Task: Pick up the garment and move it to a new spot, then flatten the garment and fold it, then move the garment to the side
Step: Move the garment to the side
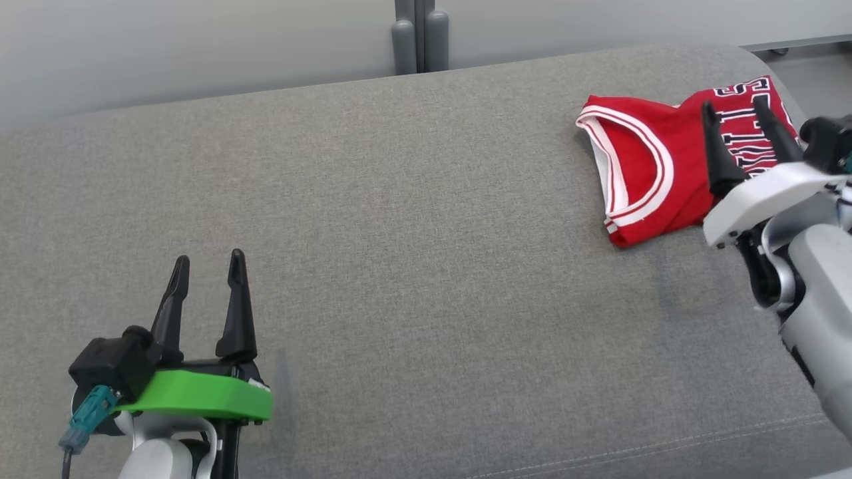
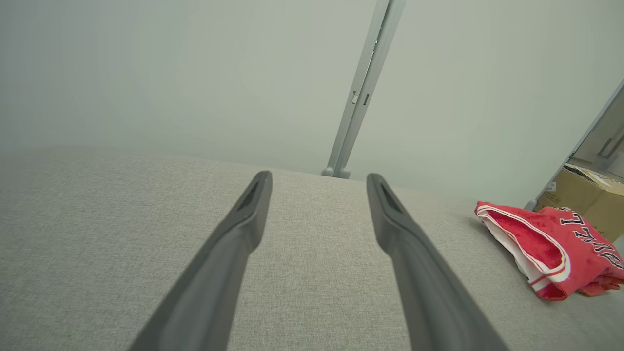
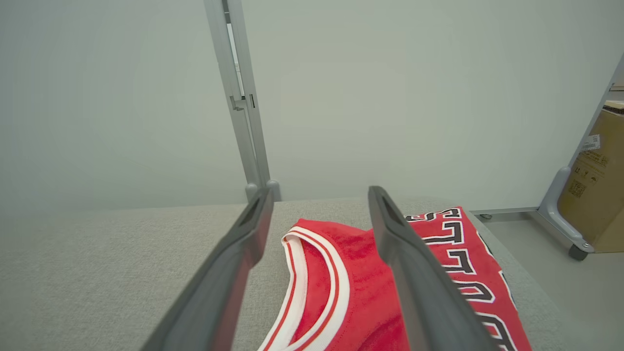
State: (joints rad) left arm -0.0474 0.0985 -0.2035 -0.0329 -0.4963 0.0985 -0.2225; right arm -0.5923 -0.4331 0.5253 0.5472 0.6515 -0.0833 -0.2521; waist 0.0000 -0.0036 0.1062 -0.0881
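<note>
The garment (image 1: 655,169) is a red jersey with white trim and black lettering, lying folded at the far right of the grey cushion (image 1: 399,233). It also appears at the right of the left wrist view as the garment (image 2: 546,243) and between the fingers in the right wrist view as the garment (image 3: 360,273). My right gripper (image 1: 735,110) hovers open over the jersey's right part, holding nothing; the same open gripper (image 3: 317,195) shows in its wrist view. My left gripper (image 1: 208,263) stands open at the lower left, far from the jersey, and empty; its wrist view shows that open gripper (image 2: 317,178) above bare fabric.
A pale partition wall with a grey metal post (image 1: 419,36) runs behind the cushion. Cardboard boxes (image 3: 594,195) stand on the floor beyond the cushion's right end, beside a wheeled frame foot (image 3: 575,248). The cushion's right edge curves down close to the jersey.
</note>
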